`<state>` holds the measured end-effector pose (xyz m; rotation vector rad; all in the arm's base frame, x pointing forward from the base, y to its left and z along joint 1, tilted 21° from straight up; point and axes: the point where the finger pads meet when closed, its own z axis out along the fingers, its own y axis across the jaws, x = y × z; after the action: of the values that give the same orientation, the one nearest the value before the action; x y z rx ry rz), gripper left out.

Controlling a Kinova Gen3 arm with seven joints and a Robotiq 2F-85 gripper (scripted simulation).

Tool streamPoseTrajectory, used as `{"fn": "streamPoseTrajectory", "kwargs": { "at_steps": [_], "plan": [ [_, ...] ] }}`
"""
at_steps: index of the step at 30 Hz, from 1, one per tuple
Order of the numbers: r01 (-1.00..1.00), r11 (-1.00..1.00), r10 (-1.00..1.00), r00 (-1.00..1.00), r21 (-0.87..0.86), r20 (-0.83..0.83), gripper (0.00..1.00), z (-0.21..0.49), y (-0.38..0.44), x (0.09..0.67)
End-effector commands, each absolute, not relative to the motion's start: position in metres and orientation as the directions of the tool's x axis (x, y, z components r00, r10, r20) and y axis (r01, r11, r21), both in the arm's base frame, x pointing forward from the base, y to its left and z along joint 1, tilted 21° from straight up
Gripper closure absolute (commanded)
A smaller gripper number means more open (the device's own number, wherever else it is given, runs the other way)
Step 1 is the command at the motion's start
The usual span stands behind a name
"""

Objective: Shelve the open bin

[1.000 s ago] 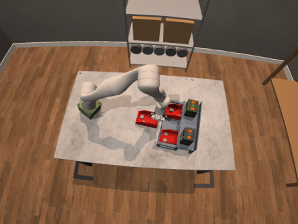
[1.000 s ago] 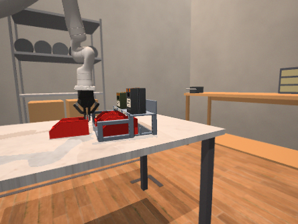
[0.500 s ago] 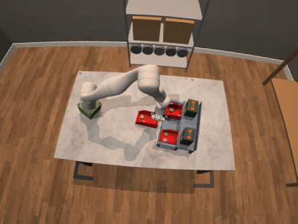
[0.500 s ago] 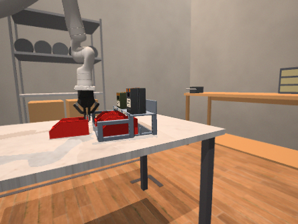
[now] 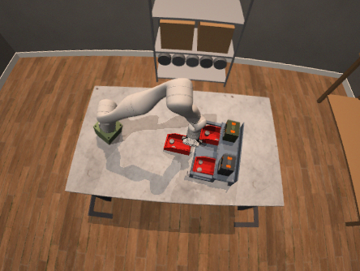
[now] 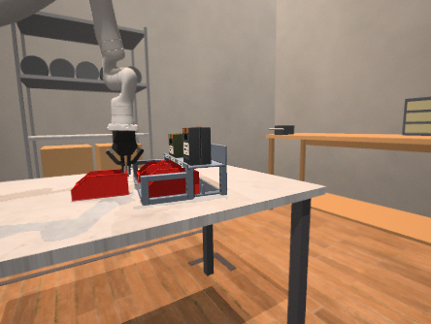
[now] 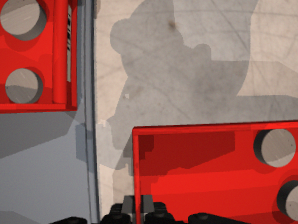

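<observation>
The open red bin (image 5: 176, 144) (image 6: 99, 184) (image 7: 200, 165) sits on the table just left of the grey shelf (image 5: 212, 178) (image 6: 222, 165) (image 7: 45, 170). Grey round parts (image 7: 275, 147) lie in it. My gripper (image 5: 191, 141) (image 6: 125, 168) (image 7: 136, 210) points straight down at the bin's end nearest the shelf, shut on its thin wall. Two other red bins (image 5: 211, 134) (image 5: 204, 164) sit in the shelf with a gap between them. One of them (image 7: 30, 55) shows two round parts in the wrist view. In the exterior view the shelf's red bins (image 6: 167, 181) sit behind the front lip.
Two dark boxes (image 5: 232, 131) (image 5: 227, 164) (image 6: 196, 145) stand on the shelf's upper board. The arm's base (image 5: 108, 131) is at the table's left. A tall storage rack (image 5: 195, 40) stands behind the table, and a wooden table (image 6: 349, 141) at the right.
</observation>
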<state>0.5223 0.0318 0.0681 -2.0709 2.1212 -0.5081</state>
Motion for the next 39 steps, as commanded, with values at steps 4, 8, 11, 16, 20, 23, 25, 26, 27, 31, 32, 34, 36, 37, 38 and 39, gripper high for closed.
{"fn": "streamPoseTrajectory", "kwargs": {
  "at_steps": [4,8,11,16,20,23,25,26,27,31,32,34,36,37,38,39],
  "plan": [
    [-0.943,-0.003,-0.990,-0.045,-0.333,0.136,0.90,0.075,0.033,0.521],
    [-0.943,-0.003,-0.990,-0.045,-0.334,0.136,0.90,0.076,0.033,0.520],
    [-0.943,-0.003,-0.990,-0.045,-0.334,0.136,0.90,0.076,0.033,0.520],
    [-0.943,-0.003,-0.990,-0.045,-0.334,0.136,0.90,0.076,0.033,0.520],
    [-0.942,-0.003,-0.990,-0.045,-0.336,0.135,0.90,0.082,0.035,0.519],
    [-0.943,-0.003,-0.990,-0.045,-0.334,0.136,0.90,0.086,0.035,0.517],
    [-0.943,-0.003,-0.990,-0.045,-0.334,0.136,0.90,0.086,0.035,0.517],
    [-0.943,-0.003,-0.990,-0.045,-0.334,0.136,0.90,0.086,0.035,0.517],
    [-0.943,-0.003,-0.990,-0.045,-0.334,0.136,0.90,0.086,0.035,0.517],
    [-0.943,-0.003,-0.990,-0.045,-0.334,0.136,0.90,0.086,0.035,0.517],
    [-0.943,-0.003,-0.990,-0.045,-0.334,0.136,0.90,0.086,0.035,0.517],
    [-0.943,-0.003,-0.990,-0.045,-0.334,0.136,0.90,0.086,0.035,0.517],
    [-0.942,-0.005,-0.990,-0.043,-0.337,0.135,0.90,0.089,0.036,0.517],
    [-0.942,-0.004,-0.990,-0.044,-0.336,0.135,0.90,0.091,0.036,0.515],
    [-0.942,-0.004,-0.990,-0.044,-0.335,0.136,0.90,0.093,0.035,0.513],
    [-0.943,-0.003,-0.990,-0.045,-0.334,0.136,0.90,0.095,0.035,0.512]
  ]
}}
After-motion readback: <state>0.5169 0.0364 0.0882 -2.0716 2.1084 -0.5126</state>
